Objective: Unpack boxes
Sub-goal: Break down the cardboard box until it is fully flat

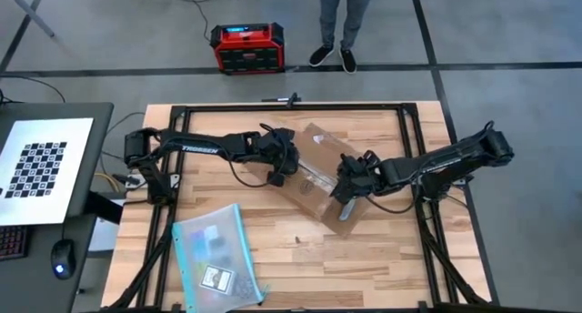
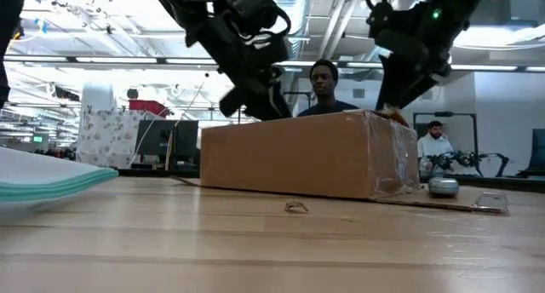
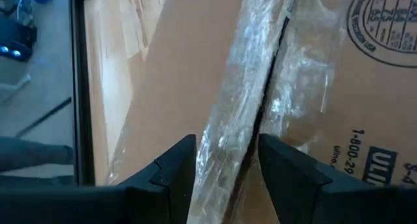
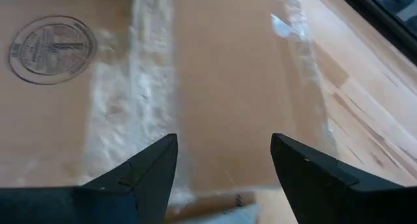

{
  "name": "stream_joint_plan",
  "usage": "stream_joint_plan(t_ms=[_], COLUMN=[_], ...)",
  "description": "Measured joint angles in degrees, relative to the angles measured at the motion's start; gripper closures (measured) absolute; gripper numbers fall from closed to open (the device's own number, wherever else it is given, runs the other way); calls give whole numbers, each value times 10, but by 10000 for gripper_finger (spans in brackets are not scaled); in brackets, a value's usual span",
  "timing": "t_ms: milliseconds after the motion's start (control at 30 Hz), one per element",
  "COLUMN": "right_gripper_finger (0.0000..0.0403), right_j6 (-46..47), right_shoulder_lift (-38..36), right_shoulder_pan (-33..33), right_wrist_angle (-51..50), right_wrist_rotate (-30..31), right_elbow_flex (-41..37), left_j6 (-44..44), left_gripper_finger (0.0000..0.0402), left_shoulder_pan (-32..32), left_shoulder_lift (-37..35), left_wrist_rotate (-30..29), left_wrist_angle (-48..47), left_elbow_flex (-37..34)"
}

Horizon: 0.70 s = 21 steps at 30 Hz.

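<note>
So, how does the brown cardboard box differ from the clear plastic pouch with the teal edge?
The brown corrugated cardboard box is opaque and stands tall in the table's middle, under both arms; the clear teal-edged plastic pouch lies flat near the front left, away from the arms, and its contents show through. The box carries shiny tape strips; the pouch has none visible. Both sit askew on the wooden table.

You're looking at a matt brown corrugated cardboard box (image 1: 320, 173) with crinkled, glossy clear tape (image 3: 241, 113) along its seam. It sits on a smooth pale wooden table (image 1: 364, 258). Near left lies a shiny clear plastic pouch (image 1: 215, 256) with teal edging.
</note>
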Motion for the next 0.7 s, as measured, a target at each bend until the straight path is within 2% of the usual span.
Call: stream_joint_plan(t_ms=[100, 267, 333, 400, 467, 567, 700], right_gripper_finger=[164, 164, 164, 164, 164, 164, 164], right_j6=[-1, -23, -32, -34, -39, -49, -61], right_shoulder_lift=[15, 45, 59, 71, 71, 54, 7], right_shoulder_pan=[5, 14, 14, 14, 14, 14, 9], right_wrist_angle=[5, 37, 54, 62, 60, 52, 27], right_wrist_rotate=[0, -6, -15, -21, -18, -26, -42], right_elbow_flex=[0, 0, 1, 2, 2, 7, 40], left_j6=[24, 35, 33, 17, 3, -25, -68], left_gripper_finger=[253, 258, 282, 334, 381, 396, 400], left_shoulder_pan=[0, 1, 3, 2, 4, 7, 12], left_shoulder_lift=[21, 50, 51, 52, 52, 51, 49], left_wrist_rotate=[-5, -57, -56, -58, -56, -45, -26], left_wrist_angle=[24, 109, 109, 106, 93, 52, -47], left_elbow_flex=[4, 6, 10, 15, 23, 50, 122])
